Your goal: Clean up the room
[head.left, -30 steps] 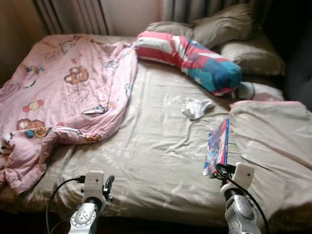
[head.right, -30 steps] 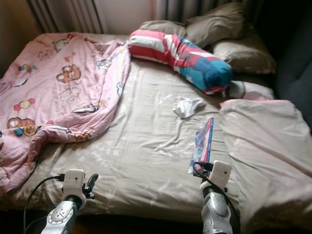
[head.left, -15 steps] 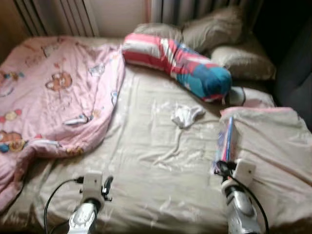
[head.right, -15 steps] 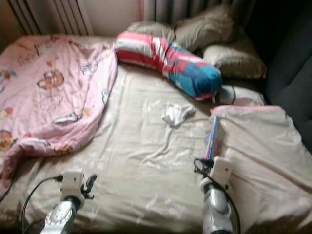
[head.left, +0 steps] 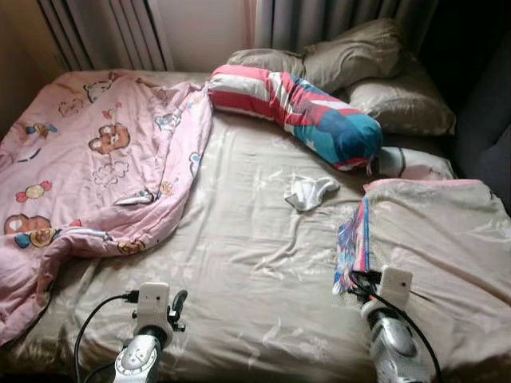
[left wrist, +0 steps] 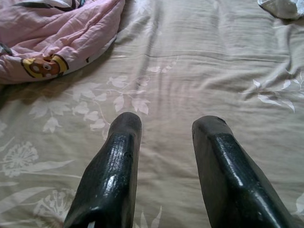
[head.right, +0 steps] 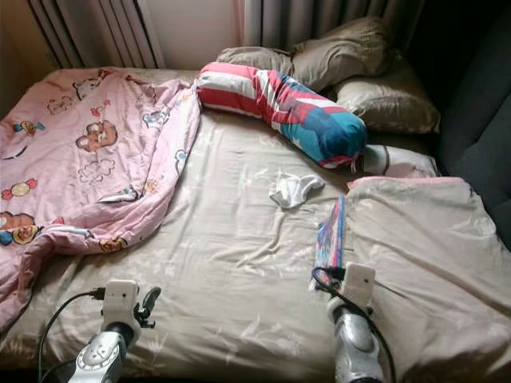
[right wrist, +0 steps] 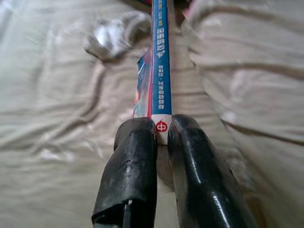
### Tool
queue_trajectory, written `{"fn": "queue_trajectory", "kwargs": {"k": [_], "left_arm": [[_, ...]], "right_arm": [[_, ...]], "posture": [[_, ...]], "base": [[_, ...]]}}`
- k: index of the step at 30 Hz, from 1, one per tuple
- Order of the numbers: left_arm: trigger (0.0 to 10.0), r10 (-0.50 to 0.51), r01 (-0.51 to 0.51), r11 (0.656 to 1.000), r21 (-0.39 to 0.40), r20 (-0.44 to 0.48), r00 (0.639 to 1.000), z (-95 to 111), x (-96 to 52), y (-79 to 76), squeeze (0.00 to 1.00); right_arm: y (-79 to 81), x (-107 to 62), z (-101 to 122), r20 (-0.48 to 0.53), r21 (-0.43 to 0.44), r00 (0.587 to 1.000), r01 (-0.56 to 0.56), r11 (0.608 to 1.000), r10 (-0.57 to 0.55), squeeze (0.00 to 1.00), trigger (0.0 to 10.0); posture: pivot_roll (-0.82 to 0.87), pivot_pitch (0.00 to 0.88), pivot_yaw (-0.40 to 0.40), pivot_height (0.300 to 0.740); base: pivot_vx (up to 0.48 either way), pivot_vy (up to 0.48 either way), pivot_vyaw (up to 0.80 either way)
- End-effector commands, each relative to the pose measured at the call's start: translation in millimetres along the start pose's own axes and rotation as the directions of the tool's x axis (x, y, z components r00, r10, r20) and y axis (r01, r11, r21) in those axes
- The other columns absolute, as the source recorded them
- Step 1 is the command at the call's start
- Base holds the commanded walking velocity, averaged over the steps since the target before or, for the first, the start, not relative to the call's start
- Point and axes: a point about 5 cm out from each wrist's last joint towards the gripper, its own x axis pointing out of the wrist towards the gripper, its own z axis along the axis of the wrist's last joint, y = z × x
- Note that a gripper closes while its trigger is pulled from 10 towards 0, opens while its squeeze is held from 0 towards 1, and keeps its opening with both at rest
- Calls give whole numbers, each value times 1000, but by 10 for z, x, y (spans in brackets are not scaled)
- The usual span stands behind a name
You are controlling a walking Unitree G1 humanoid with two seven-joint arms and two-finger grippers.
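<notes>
right claw (right wrist: 161,130) pinches book (right wrist: 160,71) spine above bed (head.left: 239,263).

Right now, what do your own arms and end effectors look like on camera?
Both arms are silver metal, each with a white boxy block at the wrist. A black cable loops from the left wrist, and black cables run along the right one. The left end effector has two long black fingers with a ribbed, slightly glossy surface and rounded tips; the right end effector has the same kind of fingers, smooth and shiny.
</notes>
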Motion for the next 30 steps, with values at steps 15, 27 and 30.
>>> {"fn": "queue_trajectory", "kwargs": {"k": [15, 27, 30], "left_arm": [[10000, -7, 7, 1000, -1, -9, 1000, -14, -6, -5, 0], [10000, 2, -2, 1000, 0, -9, 1000, -23, -17, 13, 0], [10000, 4, -4, 1000, 2, -9, 1000, -28, -23, 19, 0]], "right_arm": [[49, 21, -6, -32, -64, 998, -55, 996, 53, 0, 10000], [137, 30, 13, -9, -35, 997, -71, 997, 70, 0, 10000], [144, 34, -3, -27, -56, 997, -75, 996, 73, 0, 10000]], "posture": [[-58, 148, -7, 735], [-52, 148, -6, 671], [-49, 146, -7, 671]], "base": [[0, 0, 0], [0, 0, 0], [0, 0, 0]]}}
